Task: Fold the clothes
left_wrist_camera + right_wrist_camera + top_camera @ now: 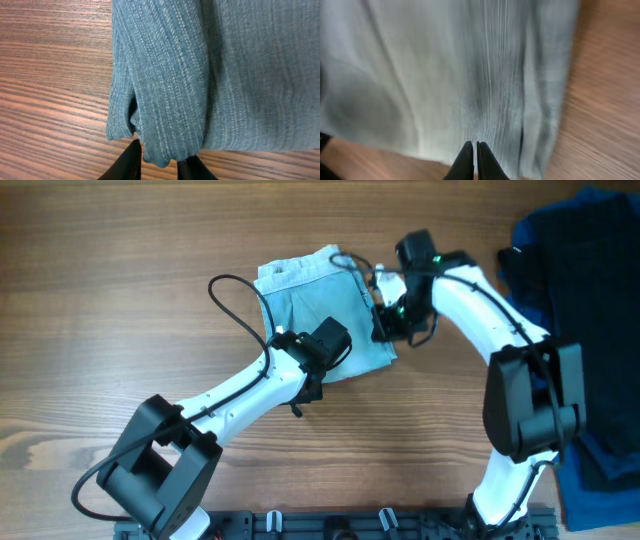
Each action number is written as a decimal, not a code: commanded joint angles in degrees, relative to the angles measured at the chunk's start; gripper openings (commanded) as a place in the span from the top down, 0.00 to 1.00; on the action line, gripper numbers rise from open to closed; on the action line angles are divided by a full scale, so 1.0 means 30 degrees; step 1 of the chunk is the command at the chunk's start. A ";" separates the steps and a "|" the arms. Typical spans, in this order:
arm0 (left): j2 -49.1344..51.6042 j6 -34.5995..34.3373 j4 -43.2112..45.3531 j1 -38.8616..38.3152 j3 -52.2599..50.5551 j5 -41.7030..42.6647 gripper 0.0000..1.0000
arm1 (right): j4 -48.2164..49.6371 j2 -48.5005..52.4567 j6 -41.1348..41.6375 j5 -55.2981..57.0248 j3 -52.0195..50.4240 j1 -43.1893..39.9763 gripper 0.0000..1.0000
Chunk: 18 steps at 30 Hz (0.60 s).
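The clothes (320, 305), light blue denim shorts, lie folded on the middle of the wooden table. My left gripper (328, 348) is at their near edge. In the left wrist view its black fingers (131, 161) stand narrowly apart, not yet closed on a rounded fold corner of the clothes (165, 100) that touches both of them. My right gripper (384, 328) is at the right edge of the shorts. The blurred right wrist view shows this gripper (474, 146) shut, its tips over the pale denim (445, 75) with nothing between them.
A dark blue garment (575, 240) and a black garment (610, 390) are piled at the table's right edge, close behind the right arm. The left arm's black cable (232, 288) loops over the wood left of the shorts. Bare wood lies to the left and front.
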 commanded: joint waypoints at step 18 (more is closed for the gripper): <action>-0.0277 -0.0903 -0.0226 0.1202 -0.1719 -0.2892 0.86 | 0.4371 0.0197 0.2382 0.1661 -0.4612 0.0102 0.96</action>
